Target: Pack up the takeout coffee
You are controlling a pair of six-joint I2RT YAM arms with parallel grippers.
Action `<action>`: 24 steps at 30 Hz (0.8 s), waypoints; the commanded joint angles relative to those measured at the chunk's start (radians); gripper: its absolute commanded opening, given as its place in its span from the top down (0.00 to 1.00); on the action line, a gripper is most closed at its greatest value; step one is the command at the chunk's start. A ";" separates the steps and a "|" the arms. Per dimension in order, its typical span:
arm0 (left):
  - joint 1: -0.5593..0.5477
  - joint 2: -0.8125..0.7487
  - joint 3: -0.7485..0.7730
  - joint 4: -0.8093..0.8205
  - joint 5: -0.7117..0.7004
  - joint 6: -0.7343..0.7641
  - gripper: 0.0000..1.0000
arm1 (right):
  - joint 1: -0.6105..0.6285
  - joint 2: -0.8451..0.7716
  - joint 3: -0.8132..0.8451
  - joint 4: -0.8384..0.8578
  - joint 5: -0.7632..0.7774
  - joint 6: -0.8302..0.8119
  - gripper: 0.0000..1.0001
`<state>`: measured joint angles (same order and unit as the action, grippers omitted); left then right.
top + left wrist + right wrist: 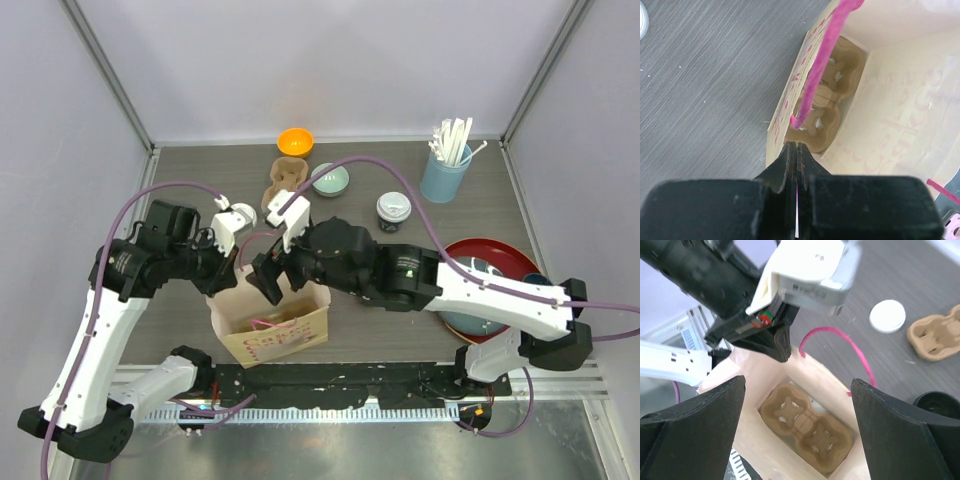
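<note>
One takeout coffee (393, 211), a black cup with a white lid, stands behind my right arm. A loose white lid lies beside my left wrist, and it shows in the right wrist view. The paper bag (272, 328) with pink handles stands open at the near edge. A brown cardboard cup carrier (807, 427) lies flat on its bottom, both holes empty. My left gripper (794, 146) is shut on the bag's rim by the pink handle (815, 75). My right gripper (799, 385) hangs open over the bag's mouth with nothing between its fingers.
A second cardboard carrier (285, 185) lies behind the bag, next to a pale green bowl (330, 180) and an orange bowl (295, 141). A light-blue tumbler of white straws (445, 172) stands at the back right. A red tray (495, 255) lies under my right arm.
</note>
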<state>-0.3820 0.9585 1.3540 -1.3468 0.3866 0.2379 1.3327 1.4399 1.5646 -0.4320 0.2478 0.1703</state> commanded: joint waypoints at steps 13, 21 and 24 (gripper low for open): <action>0.022 -0.043 -0.004 0.028 -0.052 -0.029 1.00 | -0.438 -0.348 -0.135 -0.135 0.173 0.044 0.08; 0.089 -0.049 0.002 0.006 -0.055 -0.022 1.00 | -0.768 -0.345 -0.290 -0.212 -0.043 0.023 0.18; 0.146 -0.055 -0.006 0.005 -0.026 -0.015 1.00 | -0.828 -0.302 -0.321 -0.214 -0.090 0.009 0.26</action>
<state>-0.2935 0.9150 1.3495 -1.3445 0.3370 0.2173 0.5724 1.1000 1.2686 -0.6407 0.2729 0.1928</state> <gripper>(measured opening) 0.009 0.786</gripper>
